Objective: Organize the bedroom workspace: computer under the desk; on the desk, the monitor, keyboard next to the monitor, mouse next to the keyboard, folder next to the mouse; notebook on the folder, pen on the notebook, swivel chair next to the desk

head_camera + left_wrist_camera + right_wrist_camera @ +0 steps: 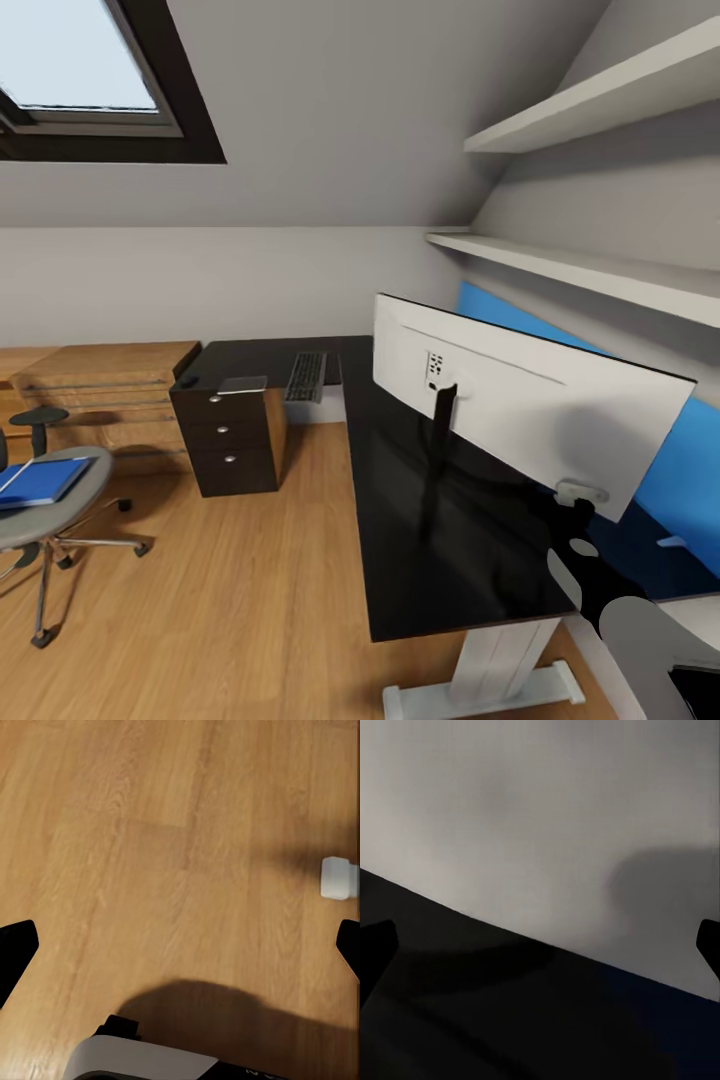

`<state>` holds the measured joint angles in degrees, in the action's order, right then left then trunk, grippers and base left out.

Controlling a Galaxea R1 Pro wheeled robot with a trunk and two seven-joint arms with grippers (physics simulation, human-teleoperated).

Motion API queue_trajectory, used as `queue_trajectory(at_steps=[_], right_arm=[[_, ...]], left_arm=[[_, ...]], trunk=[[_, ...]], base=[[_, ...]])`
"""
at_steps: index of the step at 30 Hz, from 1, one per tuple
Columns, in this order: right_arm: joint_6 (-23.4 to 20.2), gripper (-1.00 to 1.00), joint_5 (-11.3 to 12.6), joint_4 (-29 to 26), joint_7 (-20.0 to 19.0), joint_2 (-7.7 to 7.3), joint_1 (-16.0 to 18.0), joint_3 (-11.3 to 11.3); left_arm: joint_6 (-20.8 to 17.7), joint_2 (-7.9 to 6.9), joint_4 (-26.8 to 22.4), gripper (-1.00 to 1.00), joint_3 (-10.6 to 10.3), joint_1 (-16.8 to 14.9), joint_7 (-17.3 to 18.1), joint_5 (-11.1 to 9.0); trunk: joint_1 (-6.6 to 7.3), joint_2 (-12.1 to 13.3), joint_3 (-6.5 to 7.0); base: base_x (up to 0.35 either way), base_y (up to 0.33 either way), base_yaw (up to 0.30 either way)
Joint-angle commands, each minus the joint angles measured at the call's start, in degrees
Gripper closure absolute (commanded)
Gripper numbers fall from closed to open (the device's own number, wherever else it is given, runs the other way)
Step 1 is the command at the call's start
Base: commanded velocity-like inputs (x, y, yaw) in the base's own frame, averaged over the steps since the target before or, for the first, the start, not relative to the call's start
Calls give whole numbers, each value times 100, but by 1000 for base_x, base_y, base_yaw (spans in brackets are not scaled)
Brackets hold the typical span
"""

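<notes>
Monitor (520, 420) stands on desk (420, 560), white back showing; right gripper (540, 945), jaws spread and empty, sits close behind and could topple it.

The monitor (520, 410) stands on the black worktop (440, 540), white back showing. The keyboard (306, 376) and notebook (242, 384) lie at the far end. The blue folder (42, 481) rests on the chair (45, 510).
</notes>
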<state>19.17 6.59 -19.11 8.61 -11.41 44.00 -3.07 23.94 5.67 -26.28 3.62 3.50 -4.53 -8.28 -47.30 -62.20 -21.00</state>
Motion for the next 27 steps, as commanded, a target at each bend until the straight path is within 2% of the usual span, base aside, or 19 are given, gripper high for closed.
queue_trajectory(at_steps=[1,27], right_arm=[[26,-100,57,3,-9,-1,4,15],[26,-100,53,6,-9,7,4,17]], left_arm=[[5,4,-9,-100,15,2,4,-15],[5,4,-9,-100,16,2,4,-15]], trunk=[[-2,-3,-5],[-2,-3,-5]], base=[[109,-98,0],[71,-22,0]])
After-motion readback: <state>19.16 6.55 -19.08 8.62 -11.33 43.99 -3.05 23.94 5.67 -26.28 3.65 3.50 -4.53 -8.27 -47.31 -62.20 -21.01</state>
